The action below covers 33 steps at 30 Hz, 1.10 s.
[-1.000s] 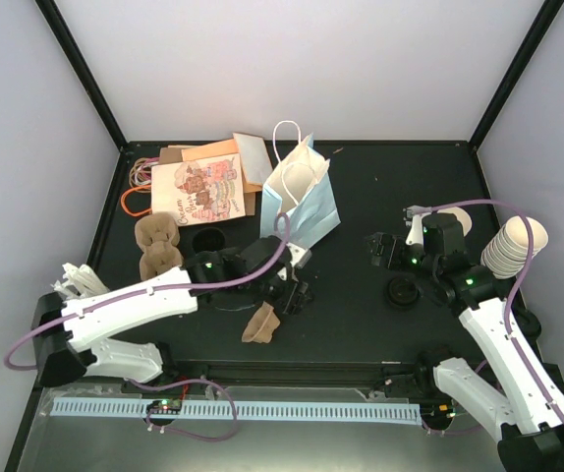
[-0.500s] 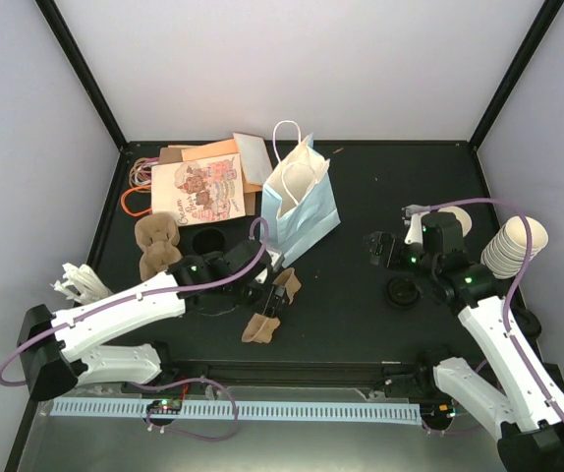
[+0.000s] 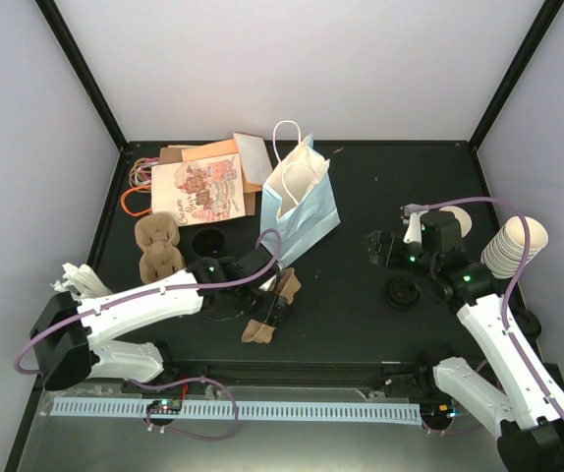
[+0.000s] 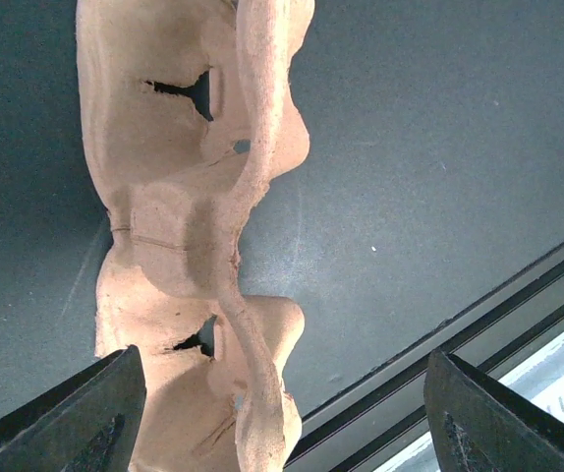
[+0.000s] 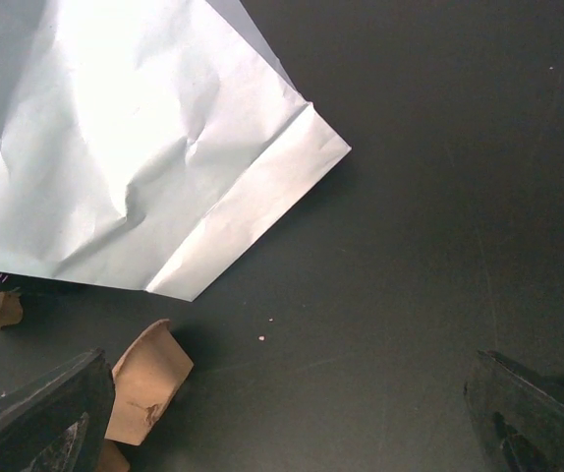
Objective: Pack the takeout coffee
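Note:
The takeout coffee (image 3: 401, 292) shows as a black disc on the table, just in front of my right gripper (image 3: 384, 247). That gripper hangs open over bare table, and its wrist view shows only the floor between the fingers (image 5: 38, 423). A brown pulp cup carrier (image 3: 265, 313) lies on its edge at the table's middle front. My left gripper (image 3: 278, 295) is over it with the jaws spread wide. In the left wrist view the carrier (image 4: 189, 246) runs up from between the fingers (image 4: 71, 423), near the left one and well apart from the right one.
A light blue paper bag (image 3: 303, 202) stands at centre back, and its corner (image 5: 144, 147) fills the upper left of the right wrist view. Printed bags (image 3: 198, 187) lie at back left. A stack of more pulp carriers (image 3: 159, 246) and another black disc (image 3: 208, 239) sit left. Stacked cream cups (image 3: 516, 246) stand at the right.
My left jaws have spread wider. The left arm has shifted a little over the carrier, which now lies stretched out on its edge. The right arm has barely moved.

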### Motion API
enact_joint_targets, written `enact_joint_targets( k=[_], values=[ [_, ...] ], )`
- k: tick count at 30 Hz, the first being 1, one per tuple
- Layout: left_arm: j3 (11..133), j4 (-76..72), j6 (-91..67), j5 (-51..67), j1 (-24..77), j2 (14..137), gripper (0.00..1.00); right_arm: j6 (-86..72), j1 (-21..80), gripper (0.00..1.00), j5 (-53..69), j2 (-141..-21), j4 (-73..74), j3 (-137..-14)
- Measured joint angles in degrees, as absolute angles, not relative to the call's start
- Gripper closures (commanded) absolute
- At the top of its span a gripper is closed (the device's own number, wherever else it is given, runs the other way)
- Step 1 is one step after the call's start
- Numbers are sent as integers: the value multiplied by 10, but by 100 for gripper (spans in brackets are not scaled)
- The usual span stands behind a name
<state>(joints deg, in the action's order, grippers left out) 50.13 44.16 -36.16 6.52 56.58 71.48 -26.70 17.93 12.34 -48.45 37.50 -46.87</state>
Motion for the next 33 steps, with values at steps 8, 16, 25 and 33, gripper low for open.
enact_joint_targets(
  k=[8, 16, 25, 33],
  values=[
    [501, 439, -362, 77, 566, 728, 3, -267, 179, 0, 126, -484, 373, -466],
    [501, 439, -361, 78, 566, 728, 2, -267, 180, 0, 126, -484, 372, -463],
    [496, 439, -360, 79, 566, 748, 12, -267, 179, 0, 127, -484, 369, -462],
    [493, 429, -358, 102, 568, 752, 15, -267, 179, 0, 128, -484, 363, -460]
  ],
)
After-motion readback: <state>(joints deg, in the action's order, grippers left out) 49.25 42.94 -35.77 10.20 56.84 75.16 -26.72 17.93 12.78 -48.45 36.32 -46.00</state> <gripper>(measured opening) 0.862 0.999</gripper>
